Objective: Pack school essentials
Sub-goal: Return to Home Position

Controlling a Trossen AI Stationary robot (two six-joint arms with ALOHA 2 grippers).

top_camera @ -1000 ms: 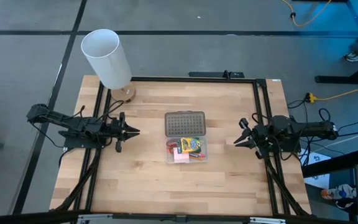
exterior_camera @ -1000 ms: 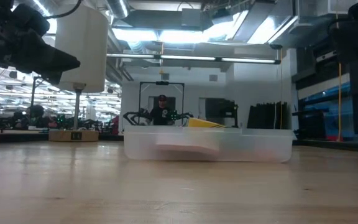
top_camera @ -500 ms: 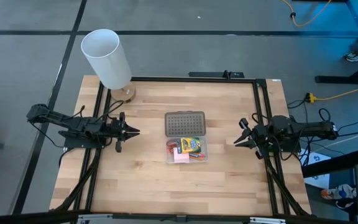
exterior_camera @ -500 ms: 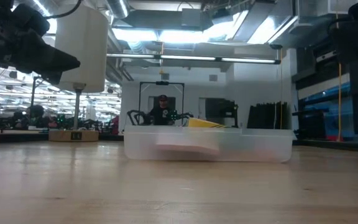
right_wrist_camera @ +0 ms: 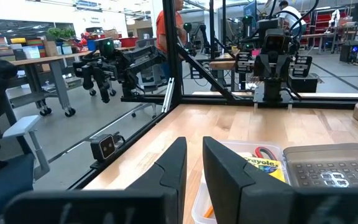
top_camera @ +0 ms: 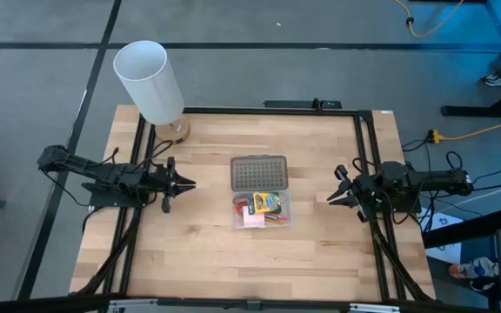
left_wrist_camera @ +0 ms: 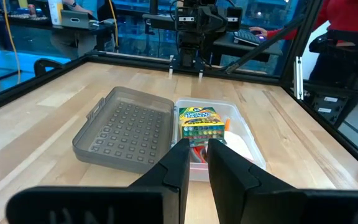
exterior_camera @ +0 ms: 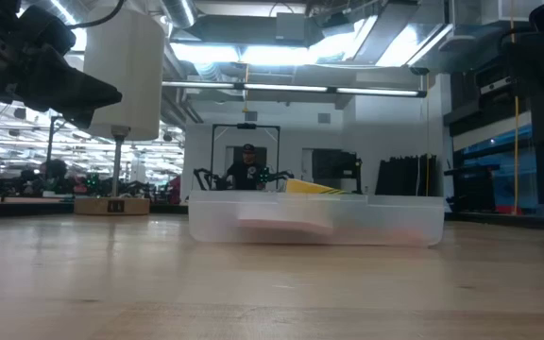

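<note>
Left gripper and right gripper hover at opposite table edges, both pinched nearly closed on nothing. We find the crayon box lying in the clear case beside the scissors; we judge it light, stiff cardboard, best pinched across its narrow sides. Nothing has shifted since a second ago.

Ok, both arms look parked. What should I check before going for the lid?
1. Left gripper empty, clear of the case: ok.
2. Right gripper empty, clear of the case: ok.
3. Crayon box, sticky-note pad and scissors inside: ok.
4. Pencils and pen inside: cannot tell.
5. Contents below the rim: not ok, the crayon box pokes above it in the low view.
6. Lid closed: not ok, it lies open behind the case.
</note>
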